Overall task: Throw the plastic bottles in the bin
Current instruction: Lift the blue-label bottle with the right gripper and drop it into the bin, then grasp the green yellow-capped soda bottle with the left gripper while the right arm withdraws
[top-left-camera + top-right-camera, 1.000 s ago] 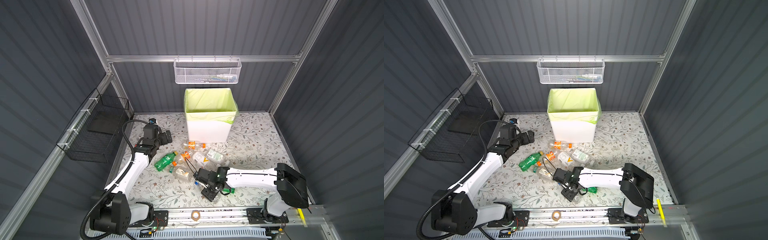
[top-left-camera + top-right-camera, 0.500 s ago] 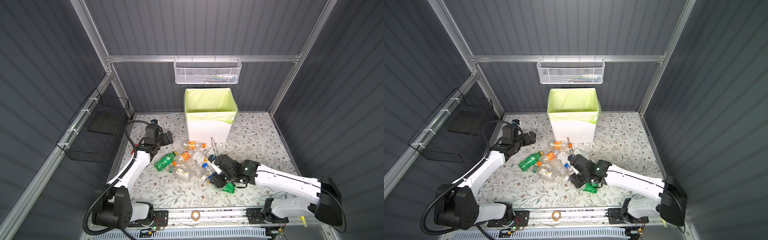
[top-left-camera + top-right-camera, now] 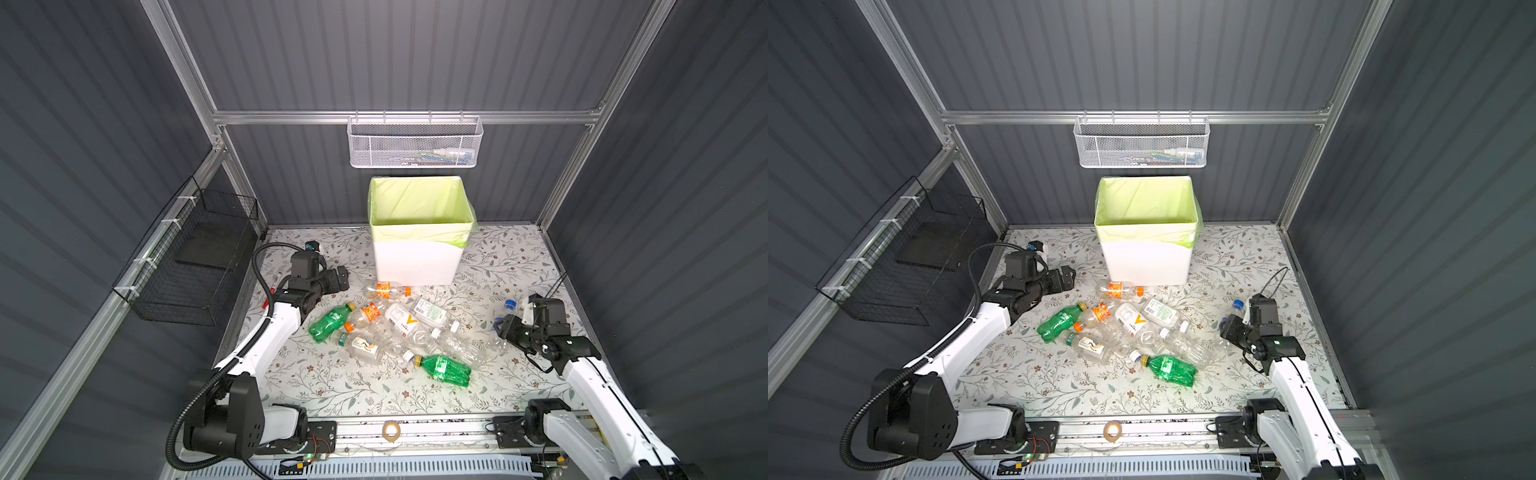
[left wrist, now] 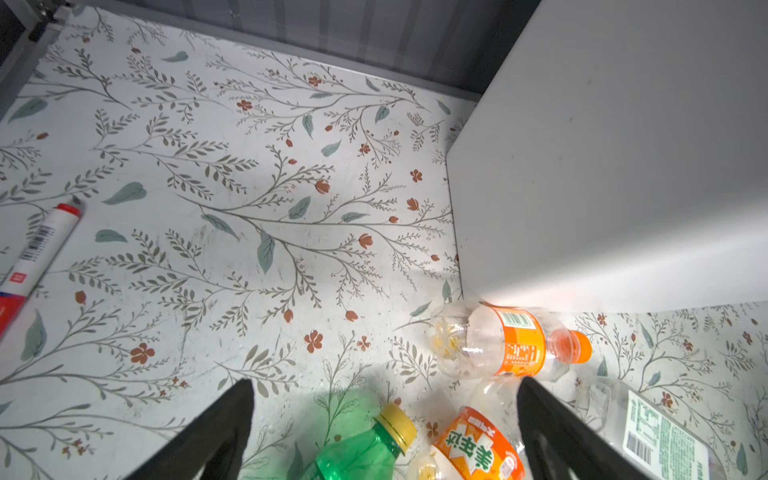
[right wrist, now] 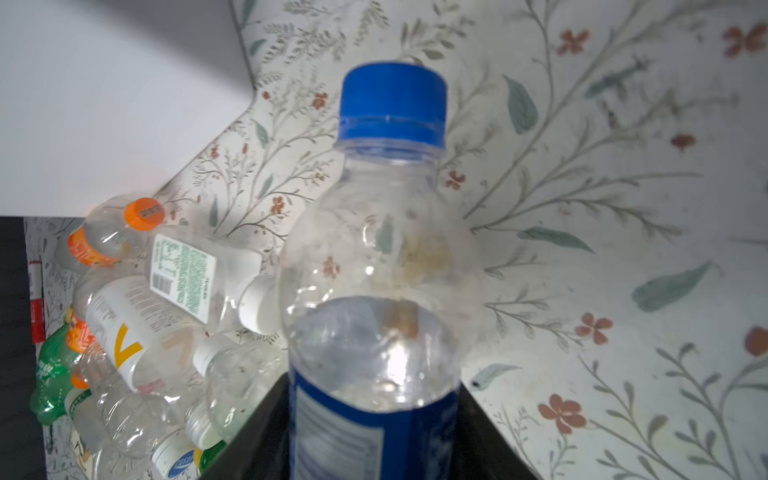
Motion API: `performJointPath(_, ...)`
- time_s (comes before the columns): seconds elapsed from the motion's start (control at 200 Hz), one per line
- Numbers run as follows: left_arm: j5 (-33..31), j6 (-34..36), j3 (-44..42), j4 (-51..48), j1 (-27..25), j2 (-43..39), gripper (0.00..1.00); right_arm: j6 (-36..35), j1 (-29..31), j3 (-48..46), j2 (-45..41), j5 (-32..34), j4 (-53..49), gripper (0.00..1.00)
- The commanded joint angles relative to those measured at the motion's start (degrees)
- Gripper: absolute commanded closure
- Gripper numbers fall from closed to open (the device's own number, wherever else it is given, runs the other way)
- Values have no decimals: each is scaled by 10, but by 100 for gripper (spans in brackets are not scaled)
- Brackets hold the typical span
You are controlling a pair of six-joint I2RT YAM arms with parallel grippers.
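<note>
The bin (image 3: 417, 253) (image 3: 1146, 262), white with a pale green liner, stands at the back centre. Several plastic bottles (image 3: 399, 328) lie heaped in front of it, among them two green ones (image 3: 330, 326) (image 3: 444, 369). My right gripper (image 3: 505, 328) (image 5: 374, 415), to the right of the heap, is shut on a clear blue-capped bottle (image 5: 386, 257) (image 3: 510, 304). My left gripper (image 3: 343, 278) (image 4: 384, 382) is open and empty, left of the bin. It hovers over a green bottle's yellow cap (image 4: 397, 422) and an orange-labelled bottle (image 4: 498, 345).
A red-and-white marker pen (image 4: 37, 253) lies on the floral mat near the left wall. A black wire basket (image 3: 195, 266) hangs on the left wall. A white mesh basket (image 3: 415, 143) hangs above the bin. A tape roll (image 3: 390, 431) sits on the front rail.
My right gripper has carried the blue-capped bottle from the front of the heap out to the right. The left gripper has barely moved.
</note>
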Motion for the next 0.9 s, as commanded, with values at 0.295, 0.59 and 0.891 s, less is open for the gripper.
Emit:
performJointPath(0.295, 13, -17, -57, -2, 6, -35, 1, -11, 21, 484, 189, -95, 17, 48)
performJointPath(0.59, 12, -3, -44, -25, 5, -33, 0, 116, 41, 742, 397, -194, 61, 1)
performJointPath(0.891, 31, 44, -26, -92, 5, -18, 0, 141, -43, 531, 301, -210, 144, 1)
